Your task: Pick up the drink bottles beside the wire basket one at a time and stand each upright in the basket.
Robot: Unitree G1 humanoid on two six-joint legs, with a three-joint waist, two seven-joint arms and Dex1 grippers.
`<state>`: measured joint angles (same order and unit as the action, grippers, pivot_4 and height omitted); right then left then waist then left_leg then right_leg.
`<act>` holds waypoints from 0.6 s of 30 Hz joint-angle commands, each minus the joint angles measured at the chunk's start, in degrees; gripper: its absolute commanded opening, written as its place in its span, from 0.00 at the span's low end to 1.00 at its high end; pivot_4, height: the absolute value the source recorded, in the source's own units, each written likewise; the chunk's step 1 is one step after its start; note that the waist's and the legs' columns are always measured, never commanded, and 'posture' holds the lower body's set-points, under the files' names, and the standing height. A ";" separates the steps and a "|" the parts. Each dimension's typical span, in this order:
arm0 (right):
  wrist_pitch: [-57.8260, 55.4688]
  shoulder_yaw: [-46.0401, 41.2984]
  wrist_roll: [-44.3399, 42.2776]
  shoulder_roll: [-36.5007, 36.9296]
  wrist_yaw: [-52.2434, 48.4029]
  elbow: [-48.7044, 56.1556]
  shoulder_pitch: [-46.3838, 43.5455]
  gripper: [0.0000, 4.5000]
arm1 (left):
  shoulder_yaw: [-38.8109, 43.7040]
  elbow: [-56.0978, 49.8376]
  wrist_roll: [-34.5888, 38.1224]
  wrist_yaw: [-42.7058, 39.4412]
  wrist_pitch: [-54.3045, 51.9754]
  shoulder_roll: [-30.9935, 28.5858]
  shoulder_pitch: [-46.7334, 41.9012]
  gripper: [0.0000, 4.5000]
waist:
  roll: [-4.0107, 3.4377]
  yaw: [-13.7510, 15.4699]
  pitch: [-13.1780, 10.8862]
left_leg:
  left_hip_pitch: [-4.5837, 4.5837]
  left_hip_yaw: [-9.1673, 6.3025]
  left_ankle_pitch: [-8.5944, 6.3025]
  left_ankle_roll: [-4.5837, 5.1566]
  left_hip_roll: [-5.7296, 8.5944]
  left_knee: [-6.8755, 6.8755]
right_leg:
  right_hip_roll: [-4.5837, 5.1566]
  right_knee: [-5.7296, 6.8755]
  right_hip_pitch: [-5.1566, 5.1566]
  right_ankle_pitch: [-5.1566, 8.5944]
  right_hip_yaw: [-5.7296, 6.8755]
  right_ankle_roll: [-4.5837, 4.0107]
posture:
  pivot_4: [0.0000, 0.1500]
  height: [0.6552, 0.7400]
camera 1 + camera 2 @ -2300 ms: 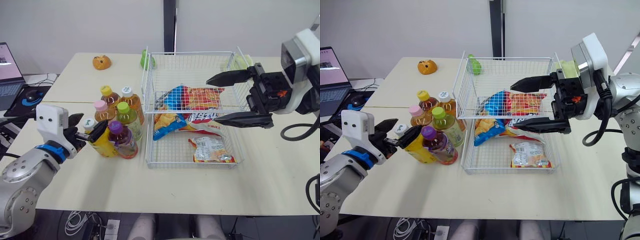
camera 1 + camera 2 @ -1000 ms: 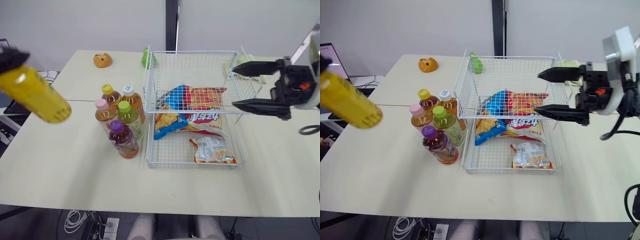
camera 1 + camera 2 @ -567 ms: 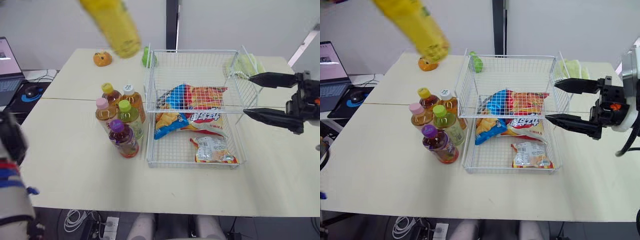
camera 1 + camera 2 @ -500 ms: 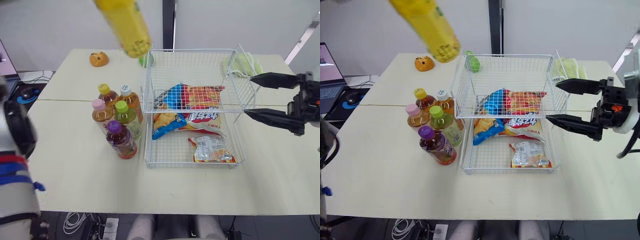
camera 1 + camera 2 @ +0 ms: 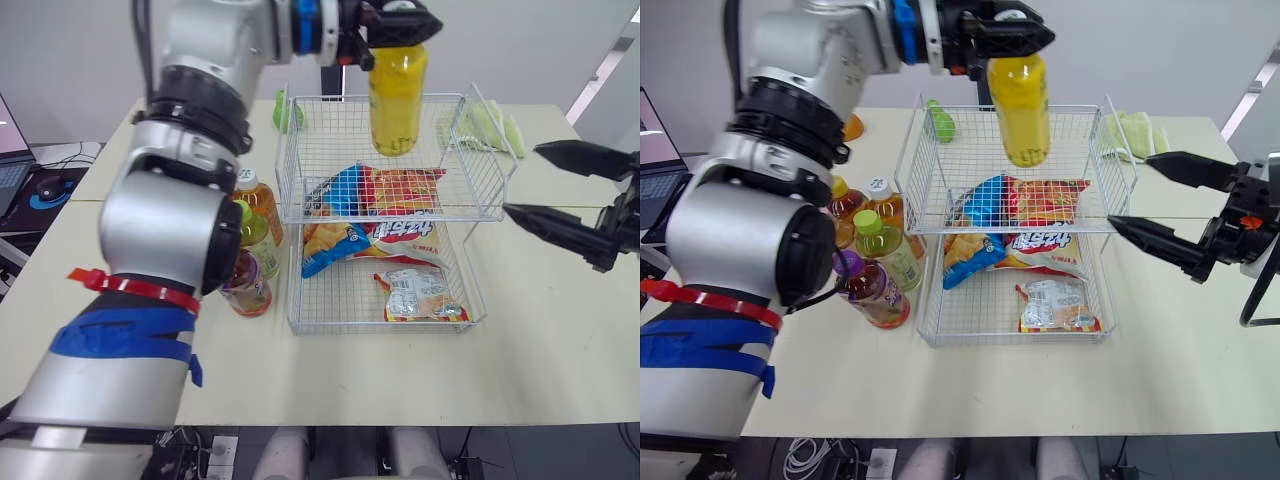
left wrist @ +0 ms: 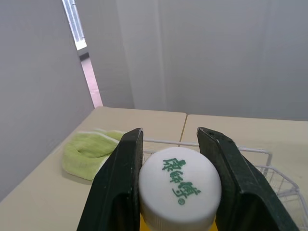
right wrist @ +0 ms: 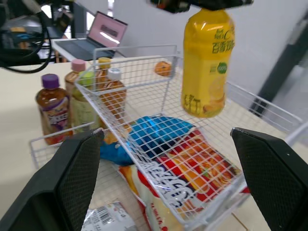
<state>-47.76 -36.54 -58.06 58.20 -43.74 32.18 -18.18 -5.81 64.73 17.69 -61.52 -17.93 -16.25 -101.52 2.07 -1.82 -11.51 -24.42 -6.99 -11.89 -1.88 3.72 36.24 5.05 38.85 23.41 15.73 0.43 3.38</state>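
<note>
Five bottles stand upright in a tight cluster on the cream surface point(image 5: 500, 360), just beside the left wall of the wire basket point(image 5: 292, 160); the purple-capped bottle point(image 5: 865, 290) is nearest the front edge, the green-capped bottle point(image 5: 880, 250) behind it, the white-capped bottle point(image 5: 885, 205) and yellow-capped bottle point(image 5: 840, 200) further back, and the pink-capped bottle point(image 7: 77, 79) on the side away from the basket. A sixth, the yellow drink bottle point(image 5: 397, 95), hangs upright in the air over the far half of the basket; the left end effector point(image 5: 398, 24) is clamped on its white cap point(image 6: 179, 185), one black finger point(image 6: 120, 183) pressed to each side; the bottle's base is above the snack bags and apart from them; whether it sits below the rim line I cannot tell.

Inside the basket lie an orange-and-blue chip bag at the left, a red-and-white bag point(image 5: 395, 235) beside it on the right, and a small packet point(image 5: 420, 297) near the front.

To the right of the basket the right end effector point(image 5: 522, 180) hovers with its fingers spread wide and nothing between them, the tips pointing at the basket's right wall, close to it.

A green cloth point(image 5: 485, 125) lies crumpled behind the basket's right rear corner; a small green object point(image 5: 937, 120) sits at the left rear corner; an orange toy point(image 7: 163, 68) rests further back on the surface; a laptop point(image 7: 103, 36) stands open on a separate desk off to the left.
</note>
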 commanded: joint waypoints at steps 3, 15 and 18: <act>-0.02 -4.73 -3.85 -0.05 3.80 4.56 2.58 1.00 | 5.71 5.94 -1.88 9.00 6.83 4.85 -6.05 0.31 | 0.00 0.06 0.00 | 0.00 0.00 0.00 0.00 0.02 0.01 | 0.00 0.01 0.00 0.00 0.00 0.00 | 1.00 1.00; 1.64 -6.44 -4.01 0.17 10.11 5.15 4.26 1.00 | 8.76 10.10 -7.25 9.65 6.70 9.22 -6.72 0.31 | 0.00 0.07 0.00 | 0.00 0.00 0.01 0.01 0.06 0.07 | 0.01 0.09 -0.01 0.01 -0.01 0.02 | 1.00 1.00; 2.48 -5.62 -3.44 0.30 11.01 4.79 3.73 1.00 | 9.37 10.43 -8.27 10.45 6.82 9.94 -6.60 0.53 | 0.00 0.06 0.00 | 0.01 0.00 0.01 0.01 0.06 0.07 | 0.01 0.10 -0.02 0.01 -0.01 0.02 | 1.00 1.00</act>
<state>-46.84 -41.36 -61.88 57.81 -33.56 36.28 -13.34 2.59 76.67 9.94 -51.40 -12.08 -6.56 -105.47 2.06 -1.76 -11.51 -24.41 -6.99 -11.88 -1.87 3.77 36.32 5.07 38.96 23.39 15.74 0.42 3.40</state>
